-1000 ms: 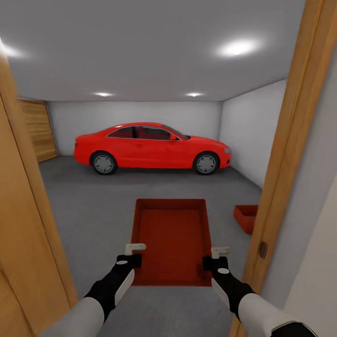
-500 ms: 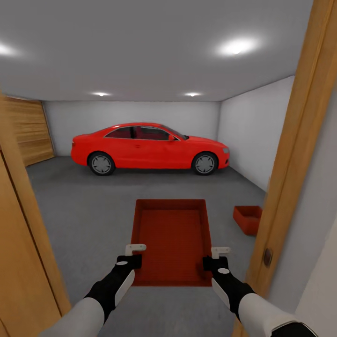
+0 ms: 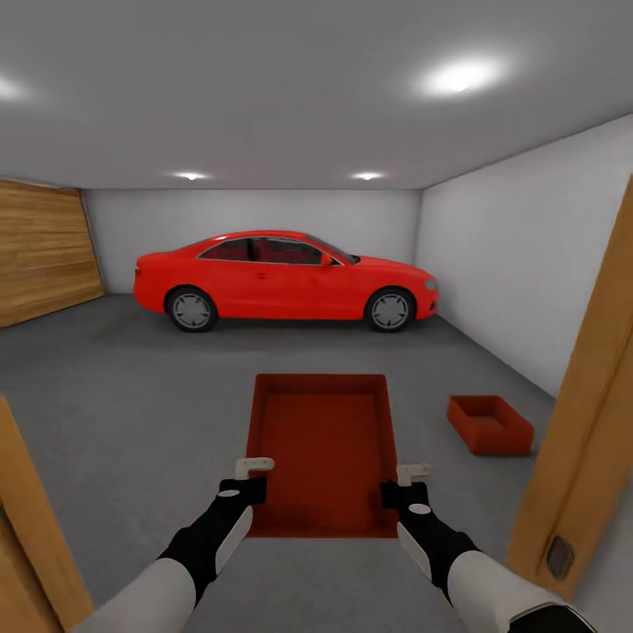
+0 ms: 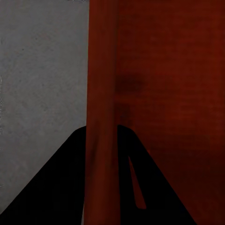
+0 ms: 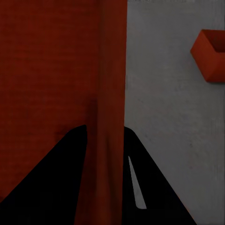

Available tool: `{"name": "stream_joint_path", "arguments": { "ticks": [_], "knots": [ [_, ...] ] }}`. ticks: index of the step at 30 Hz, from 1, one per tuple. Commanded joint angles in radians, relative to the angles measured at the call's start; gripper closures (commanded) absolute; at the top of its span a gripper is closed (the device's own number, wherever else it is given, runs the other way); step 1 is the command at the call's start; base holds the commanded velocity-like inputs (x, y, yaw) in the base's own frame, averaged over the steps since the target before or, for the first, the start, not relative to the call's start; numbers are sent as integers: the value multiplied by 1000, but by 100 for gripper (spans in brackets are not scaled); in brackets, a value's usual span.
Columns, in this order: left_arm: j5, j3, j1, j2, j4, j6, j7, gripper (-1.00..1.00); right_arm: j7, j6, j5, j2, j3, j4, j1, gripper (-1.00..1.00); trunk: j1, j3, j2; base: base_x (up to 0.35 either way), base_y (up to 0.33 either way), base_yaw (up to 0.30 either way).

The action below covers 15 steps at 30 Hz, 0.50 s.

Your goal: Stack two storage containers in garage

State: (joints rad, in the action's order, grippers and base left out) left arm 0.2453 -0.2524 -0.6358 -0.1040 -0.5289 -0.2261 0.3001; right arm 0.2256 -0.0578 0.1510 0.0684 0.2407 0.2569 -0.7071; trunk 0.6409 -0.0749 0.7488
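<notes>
Presently I hold one storage container, the carried bin [image 3: 321,453], level in front of my trunk. My left gripper [image 3: 252,475] pinches its left side wall near the close corner, and my right gripper [image 3: 407,482] pinches the right wall opposite. In the left wrist view that wall [image 4: 101,112] runs straight down between my two dark fingers [image 4: 61,187]; the right wrist view shows the matching wall [image 5: 110,108] likewise clamped.

The second bin [image 3: 490,424] sits on the grey concrete floor [image 3: 132,396] of the garage, ahead and to my right, near the pale side wall [image 3: 519,264] and well short of the red car [image 3: 281,280].

Judged handling: the carried bin appears rigid, empty and light; the walls show no bowing under the pinch. The surface looks smooth, so slip is possible if either grip loosens. Both holds sit at the near end, leaving the far end cantilevered; a tilt forward is the likely fault. Thin straight walls are the only purchase available, and mid-wall holds would balance better. For stacking, the footprints must be aligned, as the two bins look identical.
</notes>
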Motion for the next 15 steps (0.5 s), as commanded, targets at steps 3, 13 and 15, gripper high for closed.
{"name": "stream_joint_path", "arguments": {
  "ticks": [3, 13, 15],
  "knots": [
    [37, 12, -1, 0, -18, 59, 26, 100, 1, -7, 14, 15, -17, -2, 0, 100, 1, -2, 1, 321, 0, 223],
    [37, 12, -1, 0, -20, 59, 26, 100, 1, -8, 14, 14, -17, -2, 0, 100, 1, -2, 1, 321, 0, 59],
    [37, 12, -1, 0, -20, 59, 26, 100, 2, -8, 14, 14, -17, -2, 0, 100, 1, -2, 1, 321, 0, 91]
  ]
}}
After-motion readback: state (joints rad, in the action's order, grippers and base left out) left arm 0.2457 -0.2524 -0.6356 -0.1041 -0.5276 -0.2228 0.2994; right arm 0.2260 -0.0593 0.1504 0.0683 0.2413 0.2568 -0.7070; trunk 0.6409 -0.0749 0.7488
